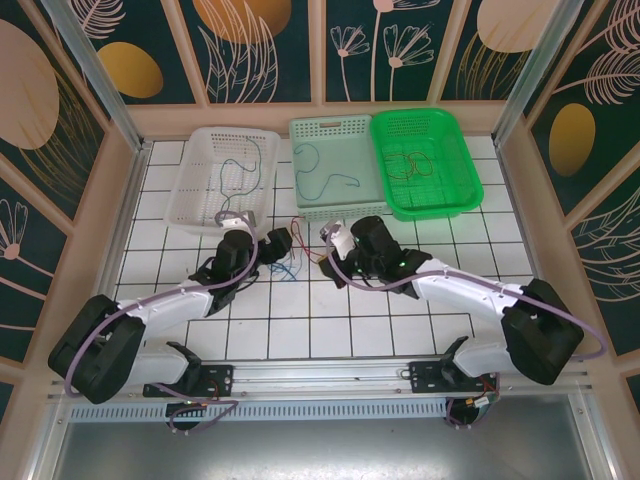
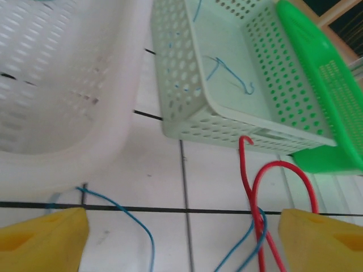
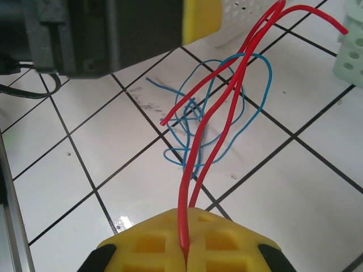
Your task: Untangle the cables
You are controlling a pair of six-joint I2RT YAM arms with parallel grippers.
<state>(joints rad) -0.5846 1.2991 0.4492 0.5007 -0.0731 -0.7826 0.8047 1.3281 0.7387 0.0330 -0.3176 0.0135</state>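
A tangle of thin cables lies on the white tiled table between the two arms. My right gripper is shut on a red cable, which rises from its yellow fingers and loops over a blue cable on the tiles. In the top view the right gripper stands just right of the tangle. My left gripper is open and hovers low over it. Between its yellow fingertips run a blue cable and the red cable, touching neither pad.
Three baskets stand at the back: a white one, a pale green one and a bright green one, each with a thin cable inside. The pale green basket's wall is close ahead of the left gripper.
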